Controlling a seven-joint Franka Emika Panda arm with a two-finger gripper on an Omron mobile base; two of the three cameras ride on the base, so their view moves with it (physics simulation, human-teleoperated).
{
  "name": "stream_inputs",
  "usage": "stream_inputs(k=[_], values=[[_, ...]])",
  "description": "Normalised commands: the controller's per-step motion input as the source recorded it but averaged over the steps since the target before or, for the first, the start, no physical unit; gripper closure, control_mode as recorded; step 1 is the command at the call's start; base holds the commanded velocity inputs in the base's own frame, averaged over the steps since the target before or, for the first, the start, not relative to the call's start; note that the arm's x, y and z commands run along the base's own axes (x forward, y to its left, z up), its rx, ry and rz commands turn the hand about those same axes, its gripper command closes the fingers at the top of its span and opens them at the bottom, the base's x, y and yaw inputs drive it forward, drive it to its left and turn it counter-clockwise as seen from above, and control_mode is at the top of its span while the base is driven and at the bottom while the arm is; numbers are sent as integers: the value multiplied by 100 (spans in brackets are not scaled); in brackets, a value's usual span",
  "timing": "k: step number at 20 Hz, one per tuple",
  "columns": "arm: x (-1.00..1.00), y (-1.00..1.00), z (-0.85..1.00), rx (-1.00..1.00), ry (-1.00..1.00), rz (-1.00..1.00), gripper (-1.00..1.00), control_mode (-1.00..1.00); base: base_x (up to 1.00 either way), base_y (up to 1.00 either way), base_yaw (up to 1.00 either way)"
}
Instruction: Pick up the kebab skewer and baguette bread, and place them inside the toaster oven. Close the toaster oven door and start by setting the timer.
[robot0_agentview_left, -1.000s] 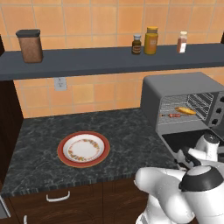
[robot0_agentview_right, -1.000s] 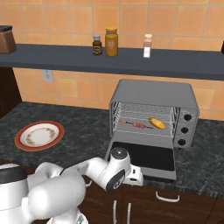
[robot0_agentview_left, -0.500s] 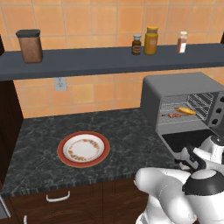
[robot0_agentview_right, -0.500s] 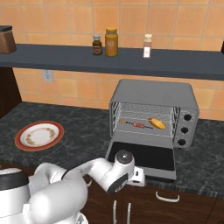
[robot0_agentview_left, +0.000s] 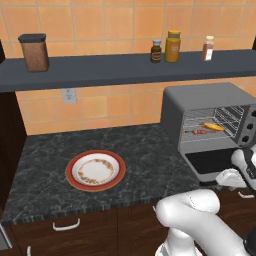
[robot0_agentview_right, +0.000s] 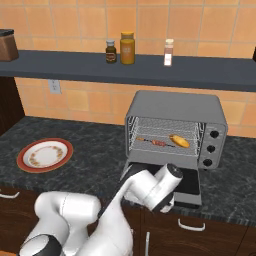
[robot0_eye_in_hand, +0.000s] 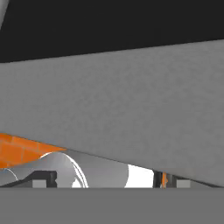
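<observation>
Food: the kebab skewer (robot0_agentview_right: 152, 142) and the baguette bread (robot0_agentview_right: 179, 141) both lie on the wire rack inside the toaster oven (robot0_agentview_right: 172, 129); the skewer is at the bread's 9 o'clock, just beside it.
Plate: the red-rimmed plate (robot0_agentview_left: 95, 170) sits bare on the dark counter (robot0_agentview_left: 145, 150), well apart from the oven, at its 9 o'clock.
Door: the toaster oven door (robot0_agentview_right: 189, 185) hangs folded down and open, its glass facing up at the oven's 6 o'clock.
Gripper: the gripper (robot0_agentview_right: 165, 204) is low at the door's front edge, hidden behind the wrist; I cannot tell whether the fingers are wide or narrow, nor whether they touch the door.
Hand view: a grey surface very close, likely the door's underside or frame.
Step in hand: by my reading, loading is done and closing the door is the job now.
How to do it well: get under the front lip, push up and toward 12 o'clock along the hinge arc, and keep contact near the middle so the door does not twist.
Risk: a slip off the edge lets the door drop back.
After: the timer knob (robot0_agentview_right: 215, 134) on the right panel.
</observation>
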Motion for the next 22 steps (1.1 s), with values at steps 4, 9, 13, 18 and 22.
stream_inputs(k=[4, 9, 13, 18, 22], values=[[77, 49, 0, -8, -58, -3, -100, -100, 0, 0, 0], [98, 63, 0, -15, -59, -7, -100, -100, 0, 0, 0], [100, 83, 0, -18, -58, -14, -100, -100, 0, 0, 0], [100, 68, 18, -13, -29, -15, -100, -100, 0, 0, 0], [100, 27, 41, -5, -2, -10, -100, -100, 0, 0, 0]])
